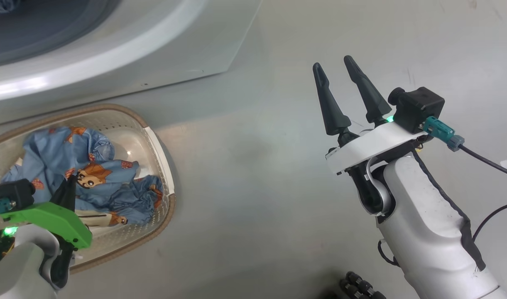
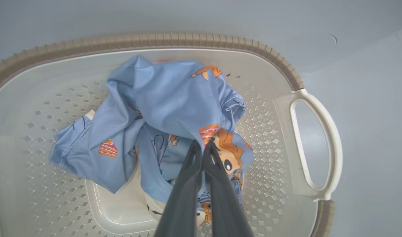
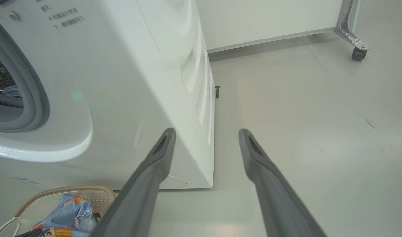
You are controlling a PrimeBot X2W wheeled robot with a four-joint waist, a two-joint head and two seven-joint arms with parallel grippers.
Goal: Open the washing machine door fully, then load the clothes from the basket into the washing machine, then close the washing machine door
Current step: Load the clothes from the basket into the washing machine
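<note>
- The left tool (image 2: 202, 144) is closed narrow, and its two tips meet on a fold of the clothes (image 2: 168, 98). The blue cloth rises toward the tips like a small tent, so I judge that it is pinched and not only touched.
- The clothes lie in a crumpled heap inside the basket (image 2: 154, 39), near its middle. Some cream-white fabric shows under the blue.
- The basket stands on the floor (image 1: 278, 187), just in front of the washing machine (image 1: 112, 54) and close to its lower front.
- The right tool (image 1: 333, 62) is spread wide and holds nothing. It hangs over bare floor, well apart from the basket, and it points past the corner of the machine.
- In the right wrist view, the grey gasket (image 3: 39, 108) and the dark round opening are uncovered, so the loading step seems to be the one in hand.
- The relation that matters: in the head view, the opening lies above and beyond the basket, toward the upper left. The left arm is clearly the nearer one.
- My judgement is that the next move needs a lift straight out of the basket, and then a carry forward to the opening.
- The heap has no clear long axis. Loose ends may hang down and catch on the basket rim.
</note>
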